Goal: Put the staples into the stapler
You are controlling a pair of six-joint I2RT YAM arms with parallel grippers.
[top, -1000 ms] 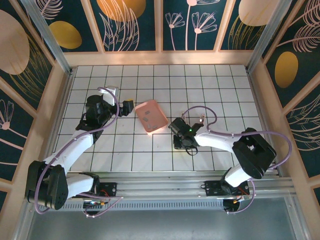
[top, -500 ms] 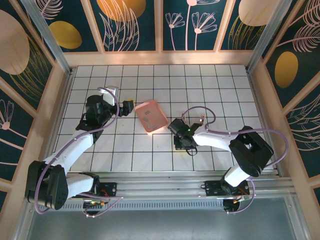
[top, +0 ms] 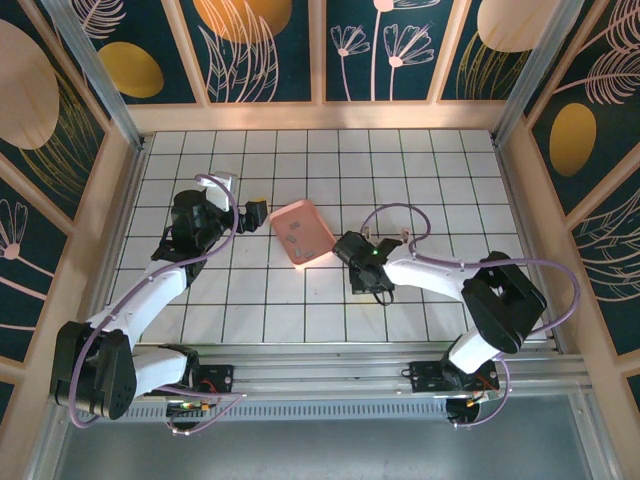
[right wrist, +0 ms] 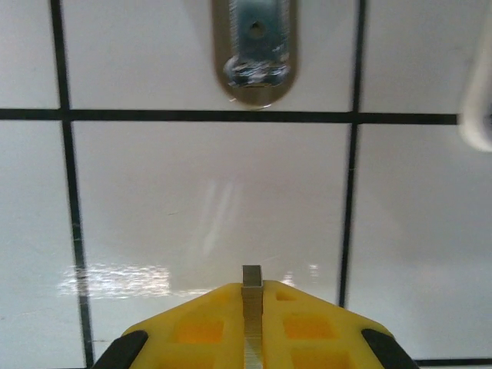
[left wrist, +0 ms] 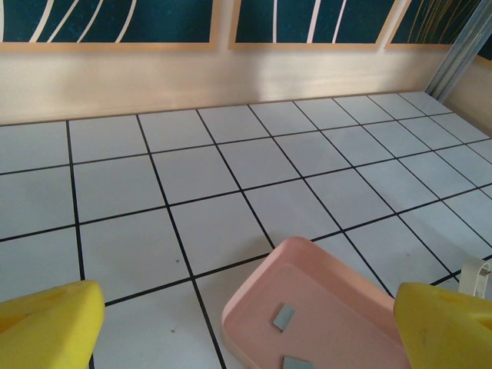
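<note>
Right claw closed, yellow fingers pinched together on a thin grey staple strip that stands on edge between them, its end poking out just past the tips. Claw points down at the white gridded surface, strip hanging above a tile, not touching anything else that I can tell. Stapler lies on the surface ahead of that claw in the right wrist view, well apart from the strip, its rounded metal end toward the claw and just short of a black grid line; the rest is cut off by the frame edge. Whitish blurred object at the right edge of that view, can't tell what it is. From the top camera the right arm reaches in toward the middle of the surface, its wrist just right of the pink tray. Left claw open wide, nothing held, yellow fingers spread to both sides of the left wrist view. It sits just left of the tray, aimed at it, not touching. A few loose staples lie flat inside the tray, near each other on its floor. Tray rests flat on the surface between the two claws.
</note>
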